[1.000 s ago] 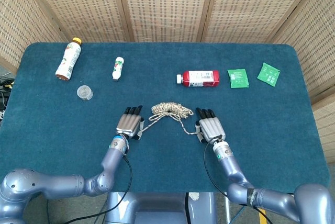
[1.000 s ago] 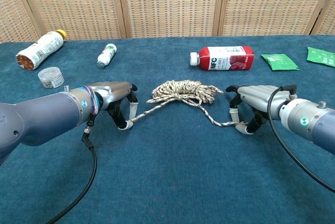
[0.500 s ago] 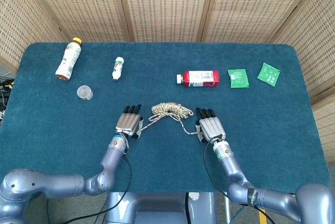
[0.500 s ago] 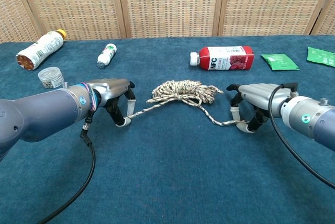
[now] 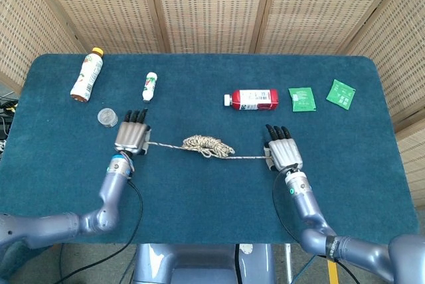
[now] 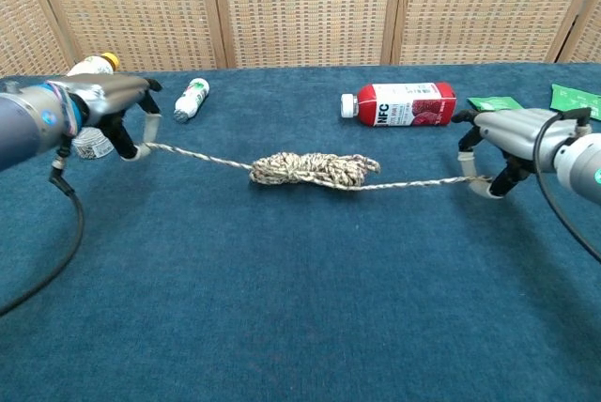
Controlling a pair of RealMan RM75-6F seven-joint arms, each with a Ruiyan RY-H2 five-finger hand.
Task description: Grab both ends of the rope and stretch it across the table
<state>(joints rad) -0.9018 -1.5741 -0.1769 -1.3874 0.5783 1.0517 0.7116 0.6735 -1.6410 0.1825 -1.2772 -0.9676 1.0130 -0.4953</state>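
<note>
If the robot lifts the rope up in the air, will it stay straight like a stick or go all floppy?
Probably floppy. The rope has a tangled bundle in its middle, which a stiff thing could not form. The stretches running to the left hand and right hand look straight only because both hands hold the ends; lifted, the middle would likely sag.

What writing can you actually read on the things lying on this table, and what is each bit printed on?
"NFC": on the white label of the red bottle lying on its side, in the chest view.
Smaller print on that same label: too small to read.
Orange-capped bottle: label print blurred.
Small white bottle: markings blurred.
Two green packets: white print too small to read.
Round lidded jar: no readable text.
</note>
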